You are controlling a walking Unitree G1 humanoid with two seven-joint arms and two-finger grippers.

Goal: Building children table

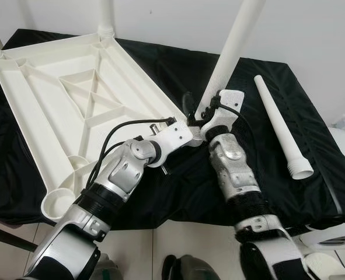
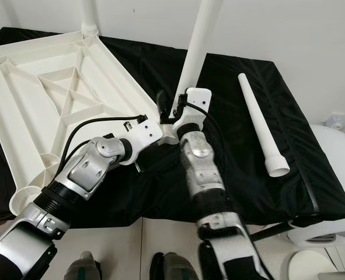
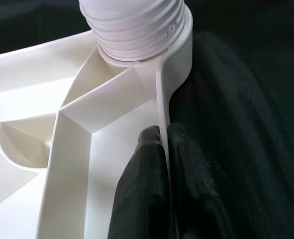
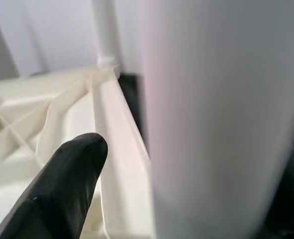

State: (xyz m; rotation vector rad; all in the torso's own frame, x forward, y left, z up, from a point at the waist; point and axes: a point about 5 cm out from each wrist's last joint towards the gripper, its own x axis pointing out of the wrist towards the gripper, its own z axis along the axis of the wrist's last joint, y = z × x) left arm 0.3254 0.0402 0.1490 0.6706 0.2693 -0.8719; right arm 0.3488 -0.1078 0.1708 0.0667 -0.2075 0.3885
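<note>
The tabletop (image 1: 73, 99) lies upside down on a black cloth (image 1: 277, 146), its ribbed white underside facing up, with one leg (image 1: 233, 49) standing tilted in the near right corner socket, right where both grippers meet. The left gripper (image 3: 162, 149) is pinched on the tabletop's thin side rim just beside that socket, one black finger inside the rim and one outside, and the leg's threaded end sits in the socket just beyond the fingertips. The right gripper (image 1: 202, 114) sits at the foot of the leg; one black finger (image 4: 62, 184) shows beside the white shaft, but I cannot tell whether it is clamped on the leg. Two more legs (image 1: 106, 17) stand in the far corners. A loose leg (image 1: 280, 125) lies on the cloth well to the right, its flared end toward the robot.
</note>
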